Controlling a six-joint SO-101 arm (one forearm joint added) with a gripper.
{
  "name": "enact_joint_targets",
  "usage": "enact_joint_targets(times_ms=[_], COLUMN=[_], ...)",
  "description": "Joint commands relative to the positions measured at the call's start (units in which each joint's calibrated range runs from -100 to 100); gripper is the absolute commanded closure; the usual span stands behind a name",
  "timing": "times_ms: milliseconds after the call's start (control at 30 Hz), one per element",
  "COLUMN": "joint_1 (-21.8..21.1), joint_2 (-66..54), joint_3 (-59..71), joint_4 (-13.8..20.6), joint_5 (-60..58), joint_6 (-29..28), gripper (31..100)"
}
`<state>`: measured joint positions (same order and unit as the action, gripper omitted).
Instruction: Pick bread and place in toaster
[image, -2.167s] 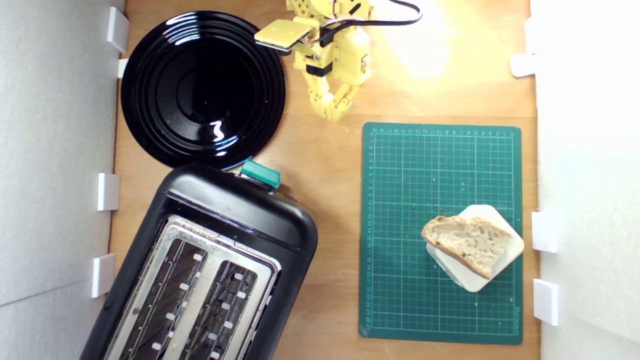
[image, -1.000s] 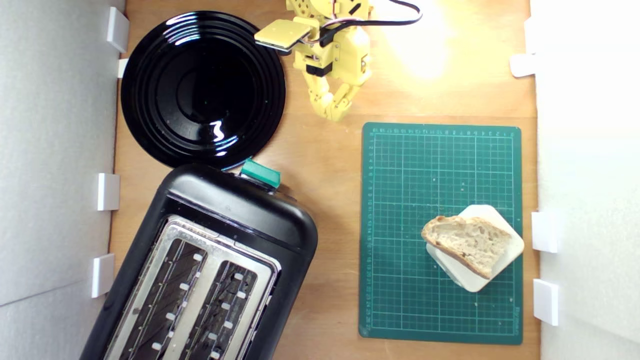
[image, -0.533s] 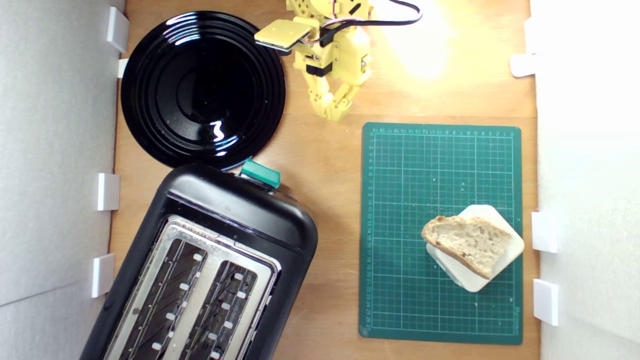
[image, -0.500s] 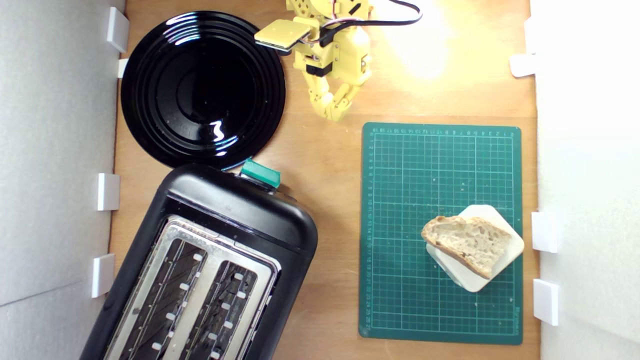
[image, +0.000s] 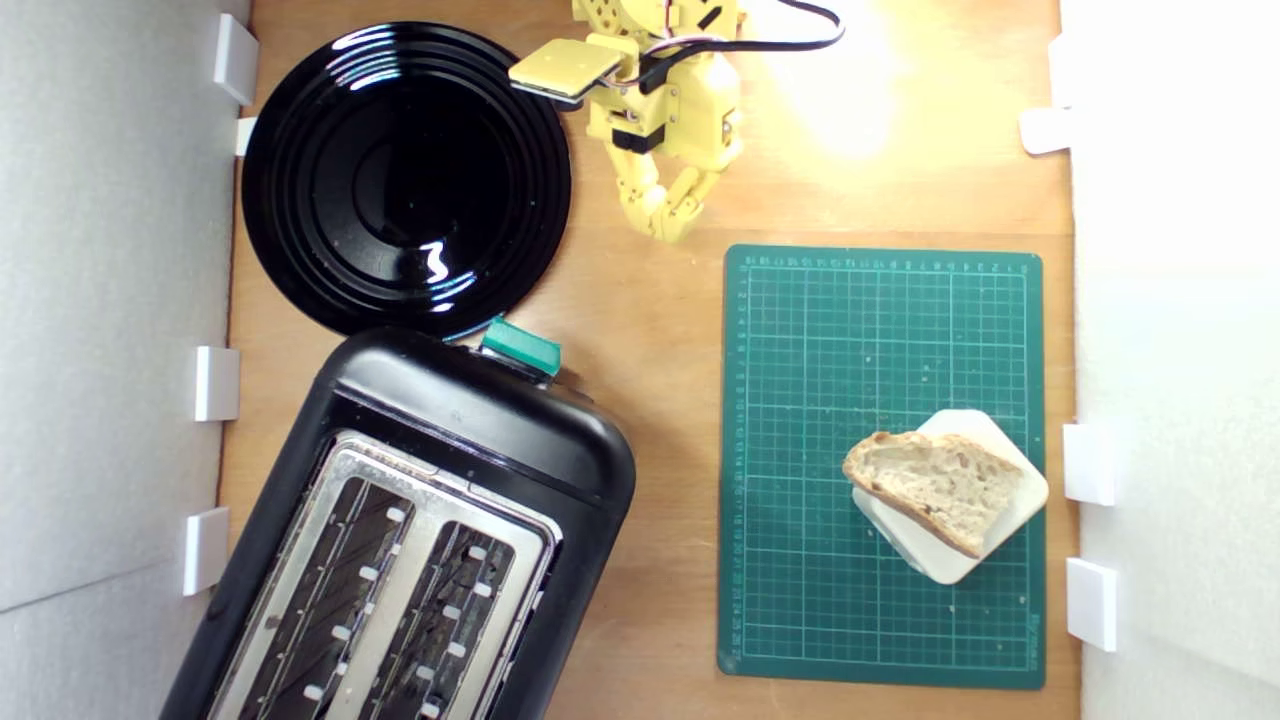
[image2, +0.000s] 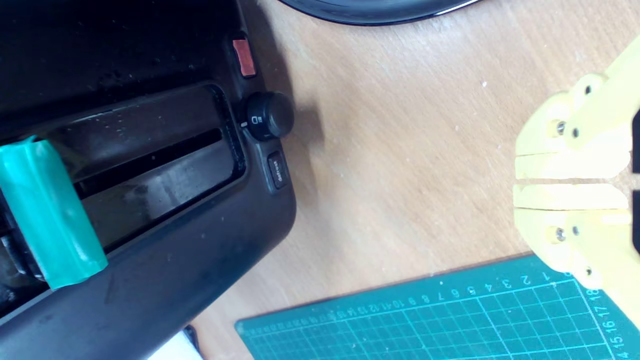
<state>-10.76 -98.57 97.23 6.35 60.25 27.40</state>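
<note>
While jaws press together empty, one bread (image: 938, 487) slice, one toaster (image: 420, 530) wait

1. The exterior view looks straight down from above on the whole wooden table (image: 650, 330), from far enough to take in the toaster (image: 420, 520), the black plate (image: 405, 180) and the green cutting mat (image: 880, 340).
2. The wrist view sits close over the table, facing down past the gripper (image2: 520, 179).
3. Both views share the toaster's green lever (image2: 50, 225) end, the mat's numbered edge (image2: 450, 295) and the plate's rim (image2: 375, 15).
</note>
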Motion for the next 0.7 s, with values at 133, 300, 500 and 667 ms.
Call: enact_joint_targets(times_ms=[133,300,500,667], joint_1=[-0.45,-0.53,-0.53,-0.53], joint_2=[-0.1,-0.1,-0.01,-0.01], joint_3=[0.32,0.14,0.23,0.05], joint_4=[-1.73,-2.64,-2.91,-3.27], joint_5=[0.24,0.16,0.16,-0.1], joint_6=[-0.07,0.3,0.35,0.35], gripper=[99.4,99.4,99.4,99.4])
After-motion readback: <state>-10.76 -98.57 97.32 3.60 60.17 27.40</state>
